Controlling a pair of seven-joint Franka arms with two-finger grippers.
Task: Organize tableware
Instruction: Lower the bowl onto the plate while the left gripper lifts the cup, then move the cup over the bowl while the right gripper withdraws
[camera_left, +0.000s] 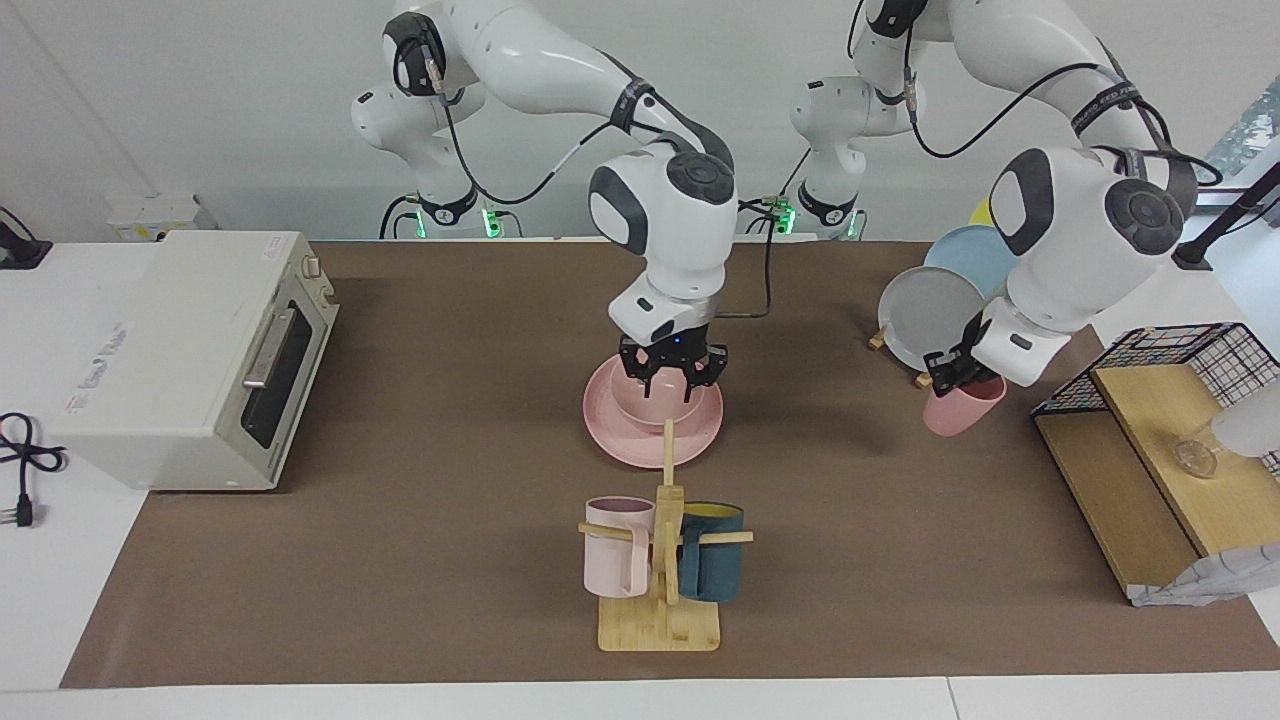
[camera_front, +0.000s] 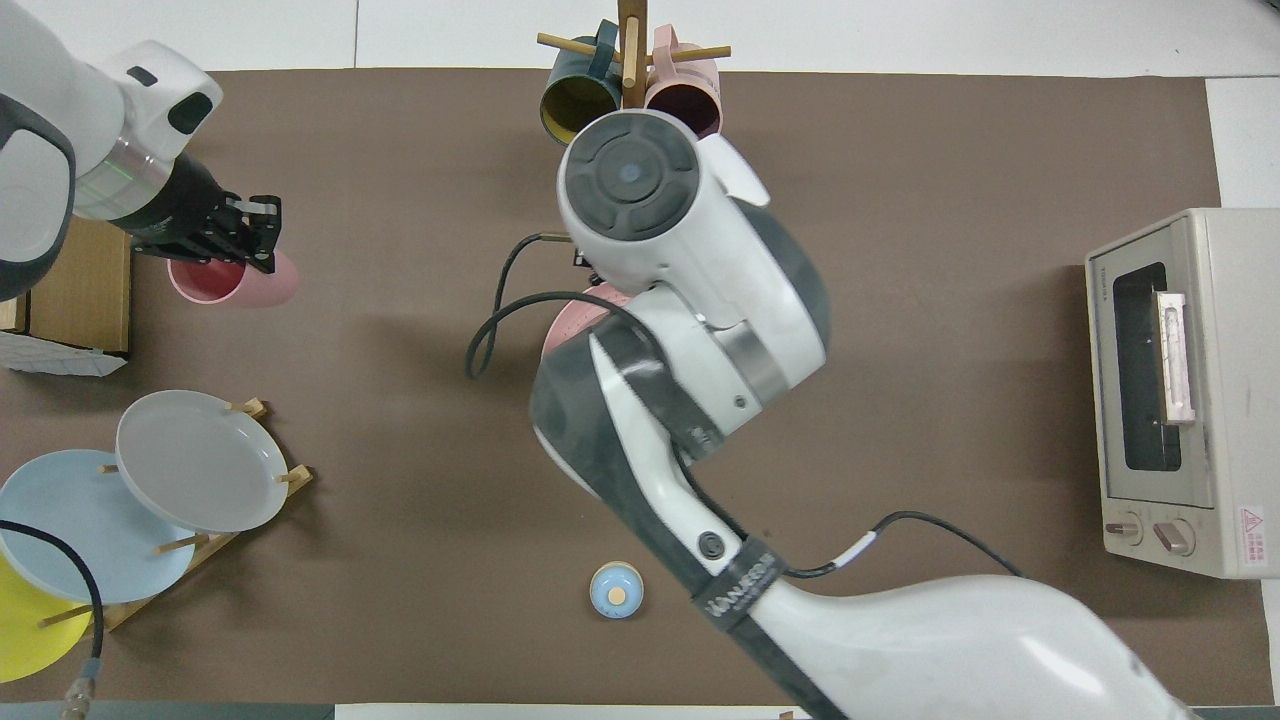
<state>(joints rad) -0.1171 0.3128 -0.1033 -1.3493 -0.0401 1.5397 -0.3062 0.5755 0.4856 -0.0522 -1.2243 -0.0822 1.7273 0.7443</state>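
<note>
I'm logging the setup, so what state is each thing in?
pink bowl: on the pink plate, right gripper above it
pink cup: upright, left gripper at its rim
toaster oven: door shut
two mugs: hung on the wooden rack

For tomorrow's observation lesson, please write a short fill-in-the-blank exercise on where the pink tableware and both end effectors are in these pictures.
1. The pink bowl sits on the pink ____.
2. The right end effector is above the pink ____.
3. The left end effector is at the rim of the pink ____.
4. The pink cup is held beside the rack of ____.

Missing words: plate; bowl; cup; plates
</note>
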